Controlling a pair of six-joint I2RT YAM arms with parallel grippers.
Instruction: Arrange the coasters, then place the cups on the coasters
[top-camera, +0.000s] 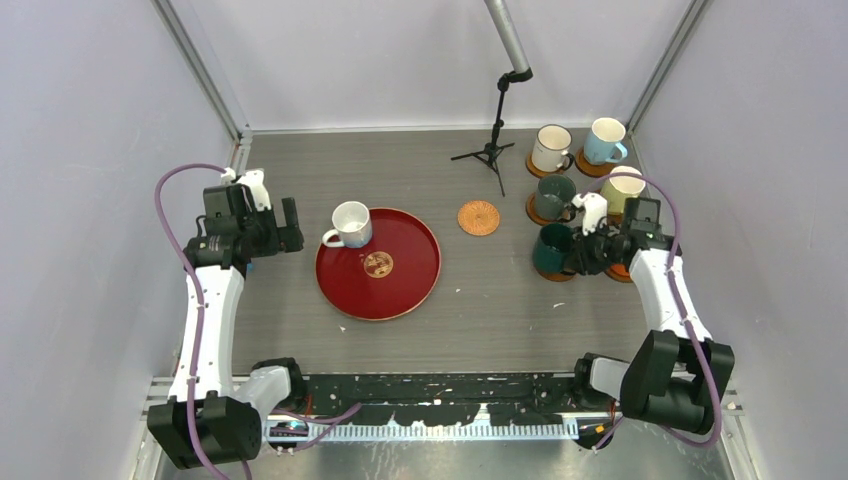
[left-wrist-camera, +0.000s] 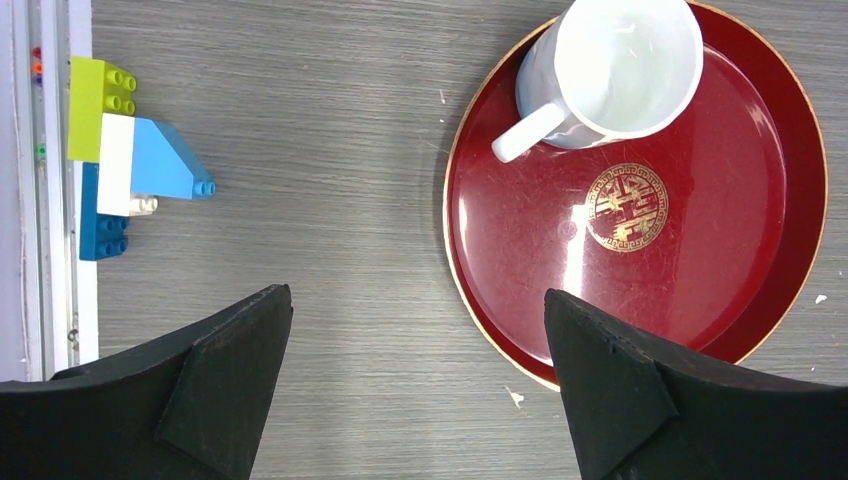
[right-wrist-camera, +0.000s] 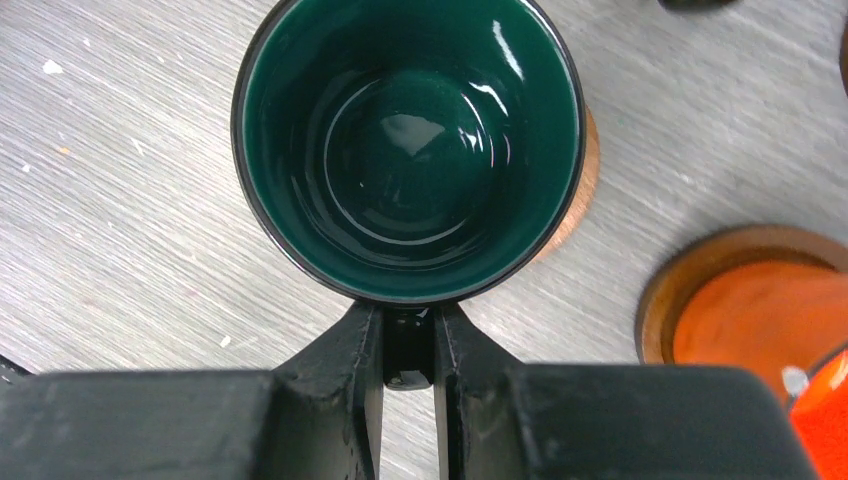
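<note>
- Top view: holds the left gripper (top-camera: 292, 226) spread wide, with nothing between the fingers.
- Finds the white cup (top-camera: 350, 224) just ahead of it, upright on the nearest edge of the round red tray (top-camera: 400, 290), handle aimed back at that gripper.
- Clamps the right gripper (top-camera: 578, 255) on the handle of the teal cup (top-camera: 550, 250), upright above a brown coaster, handle toward the fingers.
- Shows, beyond the right gripper, the grey cup (top-camera: 553, 197), yellow cup (top-camera: 622, 188), cream cup (top-camera: 551, 148) and blue cup (top-camera: 605, 140), each upright on a brown disc.
- Leaves the woven coaster (top-camera: 479, 217) flat and bare between the two grippers, nearer the right one; round, lighter, ribbed in rings.
- Left wrist view: frames the left gripper (left-wrist-camera: 416, 295) with black wedge fingers wide apart above grey wood-grain table (left-wrist-camera: 320, 150).
- Puts the white cup (left-wrist-camera: 620, 70) ahead and to the right fingertip's side, glossy inside, handle slanting back toward the fingers; tray (left-wrist-camera: 720, 270) lacquered and scuffed, with a gold emblem.
- Places plastic blocks (left-wrist-camera: 120, 160) ahead beyond the left fingertip.
- Right wrist view: presses the right gripper (right-wrist-camera: 408, 320) together on the teal cup's handle, mouth of the teal cup (right-wrist-camera: 410, 150) round, glazed, directly ahead.
- Reveals a smooth wooden coaster (right-wrist-camera: 582, 190) peeking from under it, and the orange cup (right-wrist-camera: 750, 320) on a rimmed wooden disc beside the right finger.
</note>
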